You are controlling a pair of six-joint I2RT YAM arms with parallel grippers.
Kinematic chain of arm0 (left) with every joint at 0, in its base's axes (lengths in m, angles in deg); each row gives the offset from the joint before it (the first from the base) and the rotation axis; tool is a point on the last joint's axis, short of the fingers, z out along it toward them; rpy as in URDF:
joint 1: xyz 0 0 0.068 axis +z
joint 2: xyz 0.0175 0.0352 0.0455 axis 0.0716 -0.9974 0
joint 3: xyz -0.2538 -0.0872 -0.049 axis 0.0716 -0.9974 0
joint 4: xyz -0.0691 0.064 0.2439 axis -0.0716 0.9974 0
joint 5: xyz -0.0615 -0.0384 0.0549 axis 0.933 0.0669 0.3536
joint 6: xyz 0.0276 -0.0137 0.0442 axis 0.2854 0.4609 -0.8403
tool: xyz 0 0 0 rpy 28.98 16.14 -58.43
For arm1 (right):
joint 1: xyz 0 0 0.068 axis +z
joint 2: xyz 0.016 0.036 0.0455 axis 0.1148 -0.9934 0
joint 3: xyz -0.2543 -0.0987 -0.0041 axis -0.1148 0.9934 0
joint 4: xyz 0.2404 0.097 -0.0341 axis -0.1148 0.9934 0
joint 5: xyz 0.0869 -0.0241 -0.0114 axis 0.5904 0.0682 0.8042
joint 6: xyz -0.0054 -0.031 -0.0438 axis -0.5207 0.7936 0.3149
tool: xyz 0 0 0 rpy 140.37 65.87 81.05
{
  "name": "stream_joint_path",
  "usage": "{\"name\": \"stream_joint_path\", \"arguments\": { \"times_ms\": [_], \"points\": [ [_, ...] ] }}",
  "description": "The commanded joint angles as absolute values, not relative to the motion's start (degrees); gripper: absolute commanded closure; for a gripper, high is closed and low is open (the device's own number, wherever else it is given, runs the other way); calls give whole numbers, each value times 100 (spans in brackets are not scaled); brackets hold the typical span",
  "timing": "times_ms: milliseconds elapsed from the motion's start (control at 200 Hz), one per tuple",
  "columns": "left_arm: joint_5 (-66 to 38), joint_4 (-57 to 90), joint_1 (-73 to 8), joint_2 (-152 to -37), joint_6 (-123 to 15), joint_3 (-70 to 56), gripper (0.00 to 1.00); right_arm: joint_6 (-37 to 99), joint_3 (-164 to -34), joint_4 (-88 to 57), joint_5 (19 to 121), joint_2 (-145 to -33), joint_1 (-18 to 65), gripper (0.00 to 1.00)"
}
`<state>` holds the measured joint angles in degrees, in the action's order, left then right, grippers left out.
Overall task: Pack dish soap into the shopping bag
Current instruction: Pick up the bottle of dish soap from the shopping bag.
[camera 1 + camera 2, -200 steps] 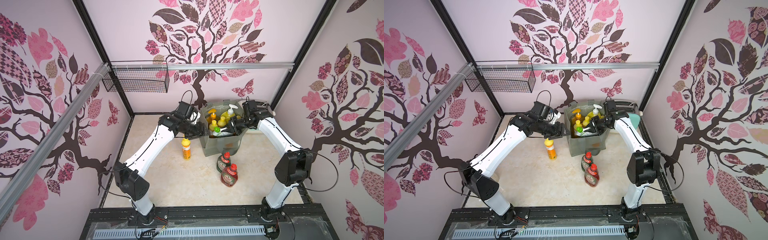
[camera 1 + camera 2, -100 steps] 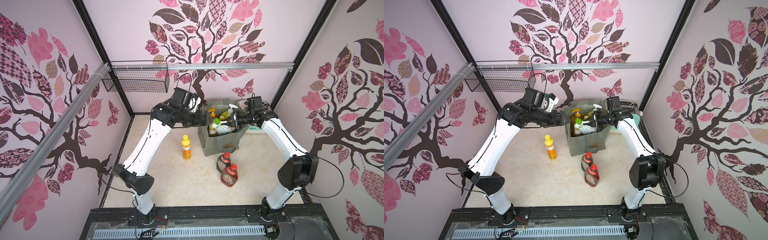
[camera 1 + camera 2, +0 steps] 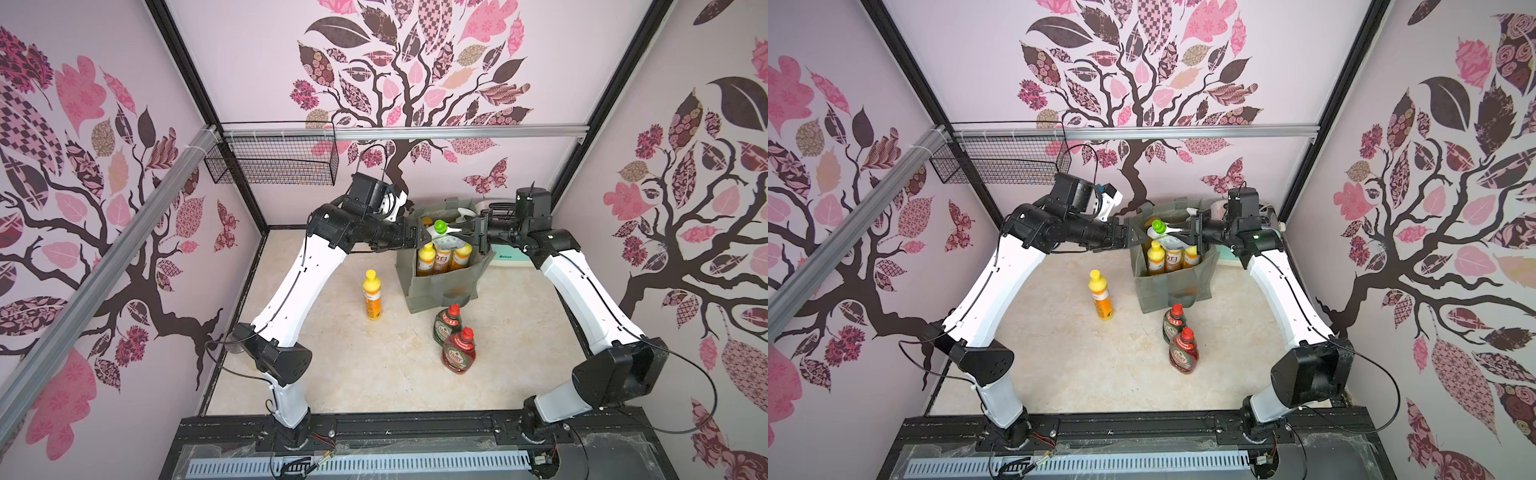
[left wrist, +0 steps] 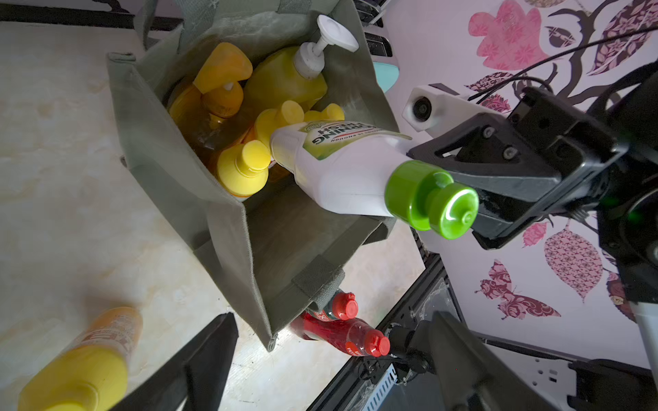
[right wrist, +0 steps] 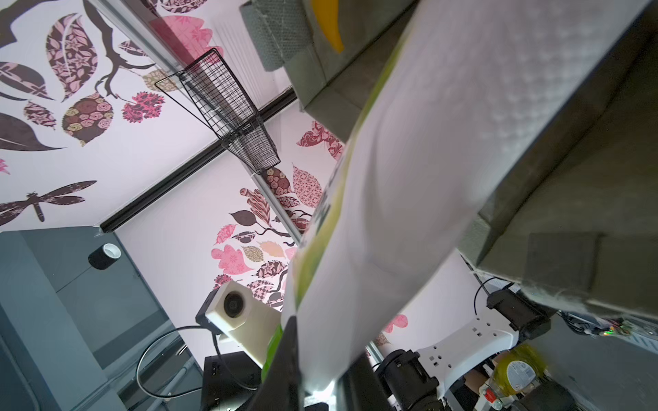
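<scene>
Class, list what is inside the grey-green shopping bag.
Visible: orange pump bottle, big yellow pump bottle, three small yellow-capped bottles, white green-capped bottle tilting in. Covered: their lower bodies.

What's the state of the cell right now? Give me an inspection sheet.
Surface: beige tabletop, no spills seen.
Job's things: bag upright with at least five bottles inside; white bottle tilted across its mouth; orange bottle, green Fairy and red Fairy standing outside on the table.
Clutter: white-and-teal device behind the bag.
Grippers: right gripper shut on white bottle; left gripper open, empty, at the bag's rim.
Cables: black cables in loose loops at both sides, away from the job's things.
Surroundings: wire basket on the rail; tree-patterned walls.
</scene>
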<state>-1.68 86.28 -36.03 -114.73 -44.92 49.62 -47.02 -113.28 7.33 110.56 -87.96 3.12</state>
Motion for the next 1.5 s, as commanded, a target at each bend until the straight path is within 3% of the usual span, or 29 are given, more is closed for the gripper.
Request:
{"name": "stream_joint_path", "arguments": {
  "times_ms": [0,250,455,635,820,1175,1496],
  "points": [
    [16,8400,-3618,-11469,-4425,5091,10,-4813,-11667,-417,11233,-8549,242,100],
    [81,7989,-3298,-11027,-4050,4523,14,-4800,-12298,-187,11595,-8603,247,100],
    [16,8094,-3281,-10888,-4527,4801,14,-5244,-12349,-485,11690,-8496,327,100],
    [-226,7674,-3346,-10689,-4757,4602,6,-5710,-12797,-568,11856,-8675,806,100],
    [-724,7567,-3222,-9878,-4676,4069,8,-5712,-12939,-245,11962,-8692,1330,100],
    [-709,7508,-1903,-8140,-3765,2486,17,-5830,-11395,-254,11941,-7752,2172,100],
    [-356,7359,-1810,-7918,-3540,1772,17,-5963,-9784,-815,11925,-6983,2801,100]
  ]
}}
